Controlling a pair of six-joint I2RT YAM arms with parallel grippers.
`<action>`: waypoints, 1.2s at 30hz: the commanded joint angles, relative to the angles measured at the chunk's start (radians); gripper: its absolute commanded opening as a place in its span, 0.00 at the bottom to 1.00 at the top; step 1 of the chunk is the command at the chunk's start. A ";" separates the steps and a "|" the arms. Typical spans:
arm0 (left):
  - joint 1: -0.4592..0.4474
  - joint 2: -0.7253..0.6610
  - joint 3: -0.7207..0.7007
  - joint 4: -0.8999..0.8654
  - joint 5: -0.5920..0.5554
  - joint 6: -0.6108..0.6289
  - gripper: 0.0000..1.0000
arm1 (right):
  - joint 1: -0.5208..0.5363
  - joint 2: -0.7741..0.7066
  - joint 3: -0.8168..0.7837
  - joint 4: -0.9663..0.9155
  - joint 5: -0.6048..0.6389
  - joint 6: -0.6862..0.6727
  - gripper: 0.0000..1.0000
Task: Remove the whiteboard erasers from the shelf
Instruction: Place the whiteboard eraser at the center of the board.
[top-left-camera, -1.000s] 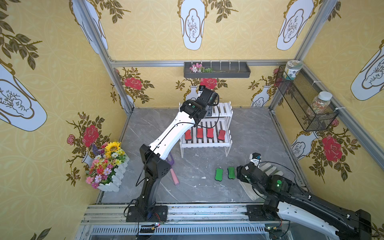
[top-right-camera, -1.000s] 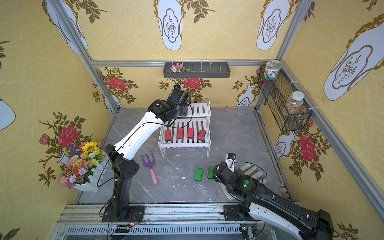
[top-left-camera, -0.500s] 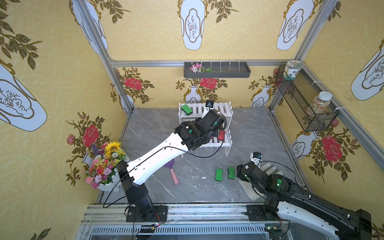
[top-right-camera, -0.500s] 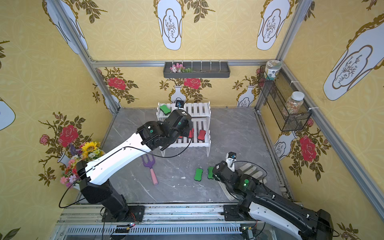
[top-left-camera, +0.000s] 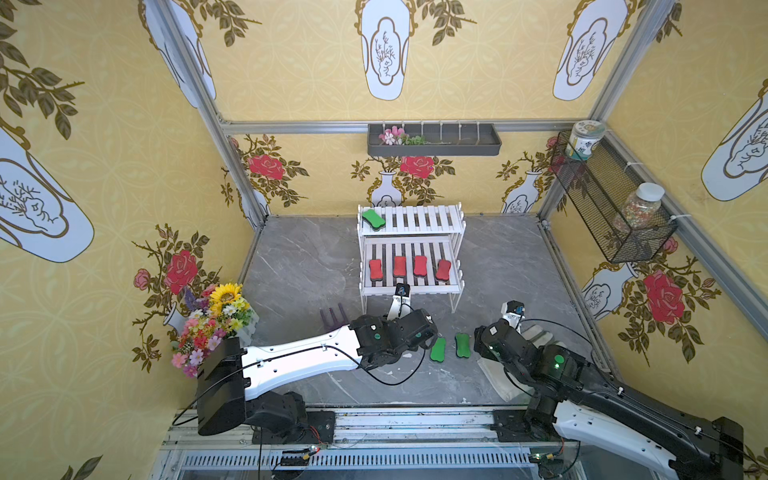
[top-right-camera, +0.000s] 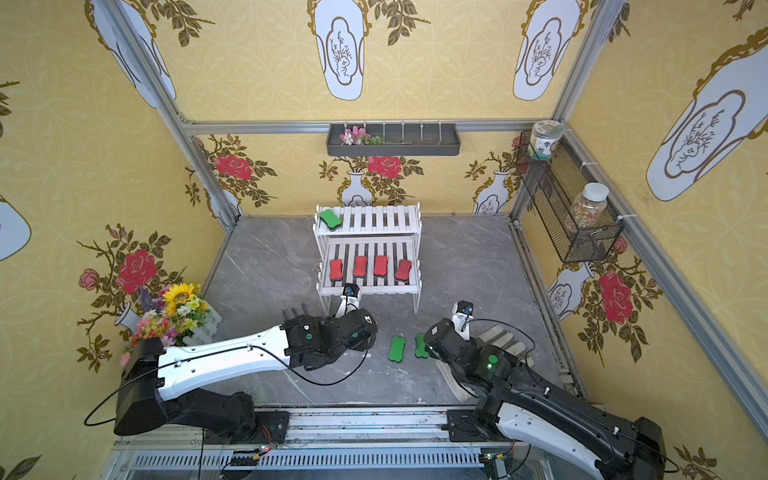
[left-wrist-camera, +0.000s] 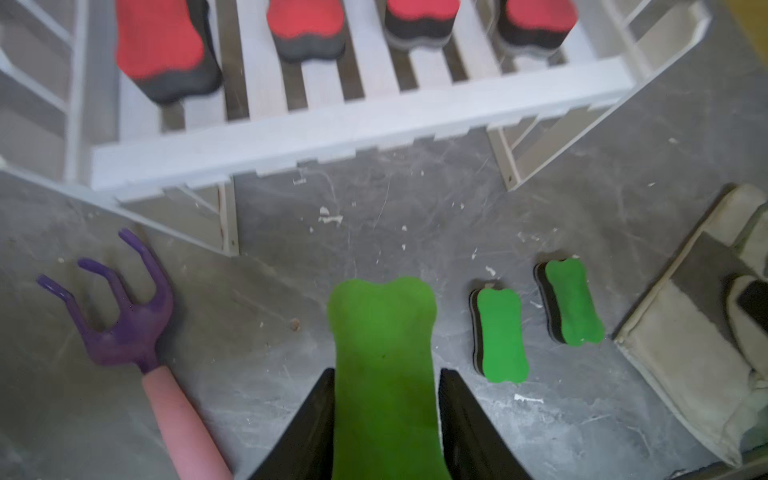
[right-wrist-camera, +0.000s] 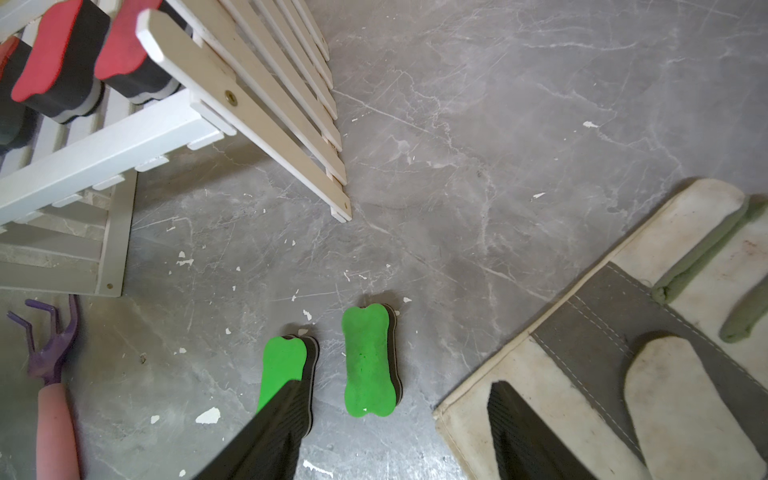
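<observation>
Left gripper (left-wrist-camera: 384, 376) pinches a green eraser (left-wrist-camera: 382, 328) by its long sides above the floor (left-wrist-camera: 270, 332), beside two green erasers (left-wrist-camera: 498, 332) lying there; the right gripper (right-wrist-camera: 399, 419) hangs spread and empty. They look like light, squashy foam, so a gentle pinch at the waist should suit. Farther off, four red erasers (top-left-camera: 420, 266) lie on the shelf (top-left-camera: 411, 287) lower tier and another green eraser (top-left-camera: 373, 219) on top; no writing is legible.

Four red erasers (top-left-camera: 376, 269), four green erasers (top-left-camera: 437, 348), one shelf (top-left-camera: 411, 287), one fork (left-wrist-camera: 124, 328), one glove (left-wrist-camera: 685, 357).
</observation>
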 joint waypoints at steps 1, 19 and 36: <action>-0.002 0.024 -0.074 0.183 0.096 -0.064 0.44 | -0.001 0.013 0.021 -0.020 0.027 0.008 0.74; 0.086 0.231 -0.137 0.301 0.269 -0.021 0.46 | -0.002 -0.006 0.062 -0.081 0.071 0.038 0.74; 0.066 -0.028 -0.017 0.120 0.181 -0.053 0.62 | -0.001 -0.002 0.058 -0.055 0.070 0.034 0.74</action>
